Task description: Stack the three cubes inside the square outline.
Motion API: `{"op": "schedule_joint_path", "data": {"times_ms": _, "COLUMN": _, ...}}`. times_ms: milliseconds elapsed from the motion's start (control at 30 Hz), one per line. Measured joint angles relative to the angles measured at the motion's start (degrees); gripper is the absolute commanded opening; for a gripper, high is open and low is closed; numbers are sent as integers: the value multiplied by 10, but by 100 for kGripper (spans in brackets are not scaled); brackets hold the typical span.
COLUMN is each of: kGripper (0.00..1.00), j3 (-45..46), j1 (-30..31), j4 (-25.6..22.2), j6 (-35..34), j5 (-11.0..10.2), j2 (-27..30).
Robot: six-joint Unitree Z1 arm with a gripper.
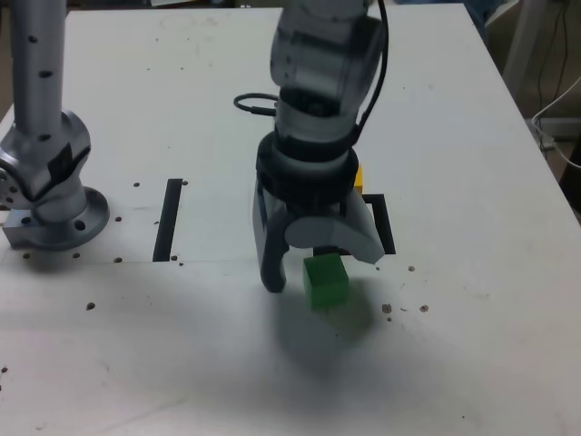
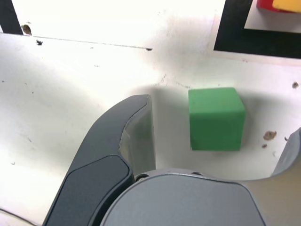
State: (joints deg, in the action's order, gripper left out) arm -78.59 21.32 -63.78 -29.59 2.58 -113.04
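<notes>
Light-grey metal two-jaw pincer (image 1: 322, 265) nearest the camera, spread wide, nothing held. Solid green cube (image 2: 217, 120) sits between the jaws on the white surface (image 1: 436, 300), outside the black square outline (image 2: 233, 29). Inside that: red cube (image 2: 267, 4) and yellow cube (image 2: 288, 4), yellow looks stacked on red. Step now, I'd say: grab green. Centre jaws, lower straight, close evenly on flat sides. Then lift above yellow before crossing. Surface edges well away; bare room around green.

No readable text, label, brand, number or sign anywhere in either the exterior or wrist view.
</notes>
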Motion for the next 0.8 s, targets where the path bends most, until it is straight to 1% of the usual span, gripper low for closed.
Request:
{"op": "schedule_joint_path", "data": {"times_ms": 233, "kGripper": 81, "j3": 1, "j1": 0, "j4": 27, "j6": -1, "j5": -4, "j2": -25}}
{"op": "schedule_joint_path", "data": {"times_ms": 333, "kGripper": 74, "j3": 1, "j1": -1, "j4": 30, "j6": -1, "j5": -2, "j2": -27}}
{"op": "schedule_joint_path", "data": {"times_ms": 533, "kGripper": 55, "j3": 1, "j1": -1, "j4": 31, "j6": -1, "j5": -1, "j2": -29}}
{"op": "schedule_joint_path", "data": {"times_ms": 600, "kGripper": 46, "j3": 1, "j1": -1, "j4": 31, "j6": -1, "j5": -1, "j2": -29}}
{"op": "schedule_joint_path", "data": {"times_ms": 733, "kGripper": 25, "j3": 1, "j1": -1, "j4": 31, "j6": -1, "j5": -1, "j2": -29}}
{"op": "schedule_joint_path", "data": {"times_ms": 800, "kGripper": 20, "j3": 1, "j1": -1, "j4": 31, "j6": -1, "j5": -1, "j2": -29}}
